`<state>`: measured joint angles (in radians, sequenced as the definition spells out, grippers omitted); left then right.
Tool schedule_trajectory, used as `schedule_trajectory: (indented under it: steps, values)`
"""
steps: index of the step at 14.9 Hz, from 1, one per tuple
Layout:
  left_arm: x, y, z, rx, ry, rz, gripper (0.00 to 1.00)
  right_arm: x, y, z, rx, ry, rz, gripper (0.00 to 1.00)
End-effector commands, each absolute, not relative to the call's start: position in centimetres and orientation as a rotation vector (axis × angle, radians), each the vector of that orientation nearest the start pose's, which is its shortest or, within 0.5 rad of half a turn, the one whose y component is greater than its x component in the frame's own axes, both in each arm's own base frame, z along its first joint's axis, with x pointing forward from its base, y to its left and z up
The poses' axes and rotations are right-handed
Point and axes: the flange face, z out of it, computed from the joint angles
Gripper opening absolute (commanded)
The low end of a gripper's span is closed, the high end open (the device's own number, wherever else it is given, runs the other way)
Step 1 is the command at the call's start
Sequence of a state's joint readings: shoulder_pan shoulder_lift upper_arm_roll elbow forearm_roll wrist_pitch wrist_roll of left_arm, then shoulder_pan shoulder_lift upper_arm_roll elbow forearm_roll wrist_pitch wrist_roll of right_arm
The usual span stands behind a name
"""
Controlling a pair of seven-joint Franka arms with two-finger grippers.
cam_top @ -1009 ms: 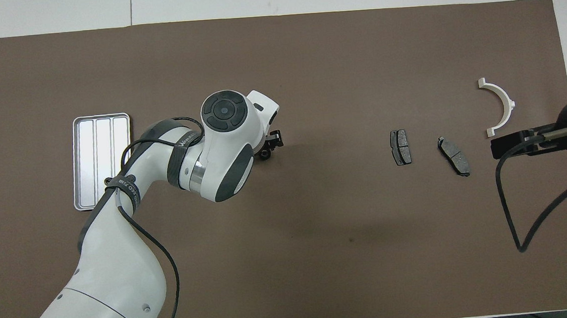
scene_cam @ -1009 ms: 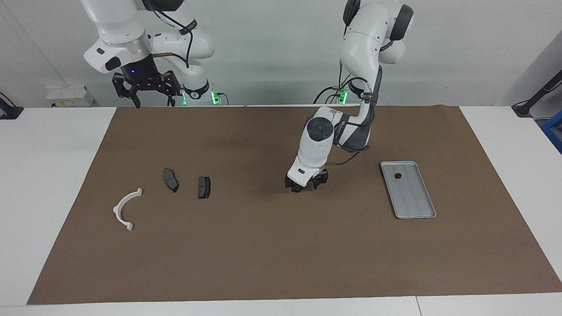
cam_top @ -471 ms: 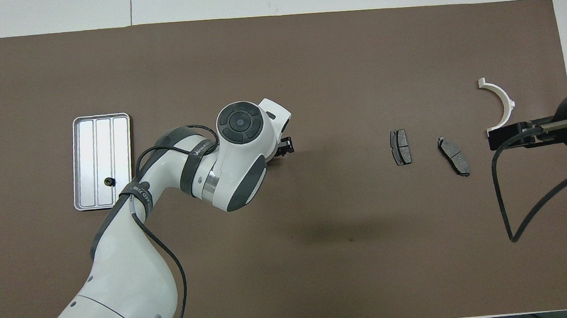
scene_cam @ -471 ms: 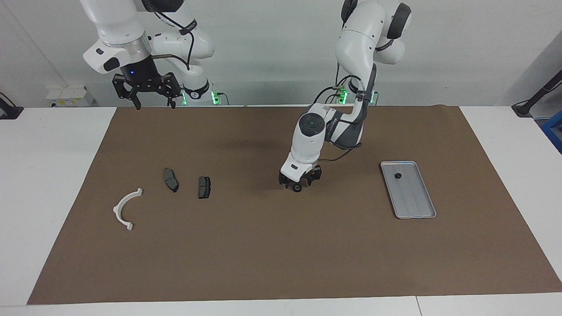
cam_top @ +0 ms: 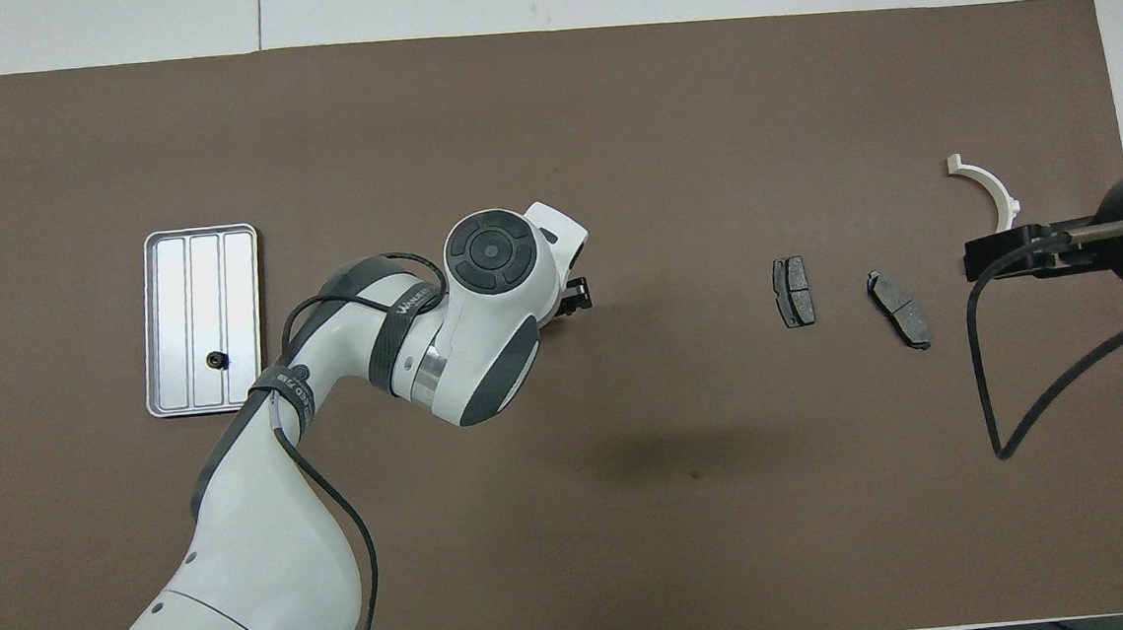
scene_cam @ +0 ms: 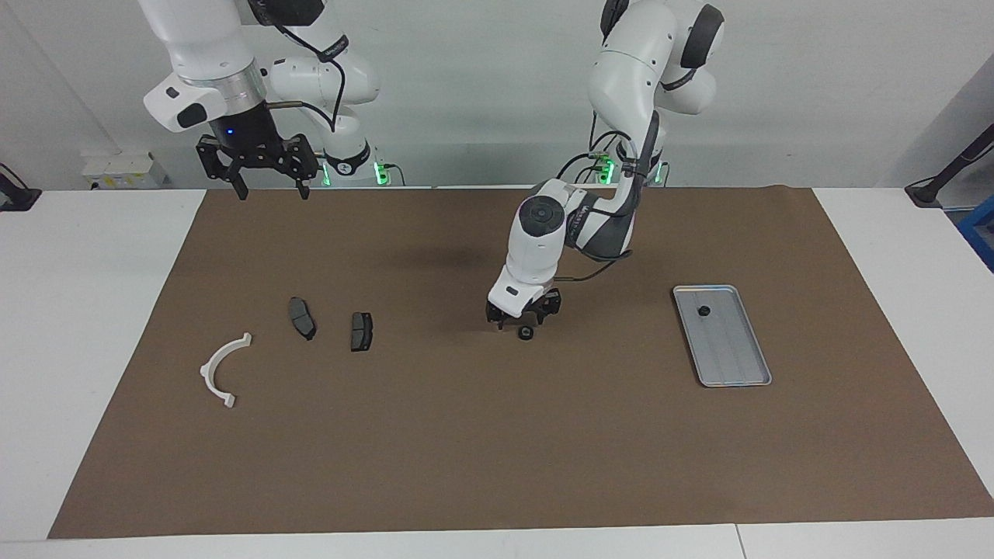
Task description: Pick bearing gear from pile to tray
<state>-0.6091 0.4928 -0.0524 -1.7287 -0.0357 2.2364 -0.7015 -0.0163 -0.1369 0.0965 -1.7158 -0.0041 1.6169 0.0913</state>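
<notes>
A small black bearing gear (scene_cam: 526,334) lies on the brown mat mid-table. My left gripper (scene_cam: 522,317) hangs low just above it, open, with nothing between its fingers. In the overhead view the left arm hides that gear and only the left gripper's edge (cam_top: 575,296) shows. The silver tray (scene_cam: 730,365) (cam_top: 174,283) lies toward the left arm's end and has another black gear (scene_cam: 703,311) (cam_top: 217,359) in it. My right gripper (scene_cam: 265,182) waits open, raised over the mat's edge by the robots.
The pile's parts lie toward the right arm's end: two dark brake pads (scene_cam: 301,317) (scene_cam: 361,331) and a white half-ring bracket (scene_cam: 221,371) (cam_top: 993,194). In the overhead view the right gripper (cam_top: 997,257) covers the bracket's lower end.
The left gripper has slid a little toward the right arm's end; the gear on the mat has stayed put. The right gripper has drifted slightly.
</notes>
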Motion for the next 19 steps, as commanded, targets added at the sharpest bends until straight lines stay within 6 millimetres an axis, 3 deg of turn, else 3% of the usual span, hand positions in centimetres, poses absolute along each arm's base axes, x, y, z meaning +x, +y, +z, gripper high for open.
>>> schedule_trajectory:
  steps: [1,3,19]
  values:
    - [51.43,-39.89,30.04,-3.187,-0.131,0.009,0.9,51.71,4.72,63.5,-3.083,0.058,-0.069,1.0]
    - [50.95,-39.53,29.32,-3.192,-0.132,-0.003,0.89,51.72,4.82,63.53,-3.064,0.071,-0.069,1.0]
    - [51.52,-39.77,29.79,-3.206,-0.096,-0.081,0.81,51.79,4.76,63.62,-3.15,0.027,-0.102,1.0]
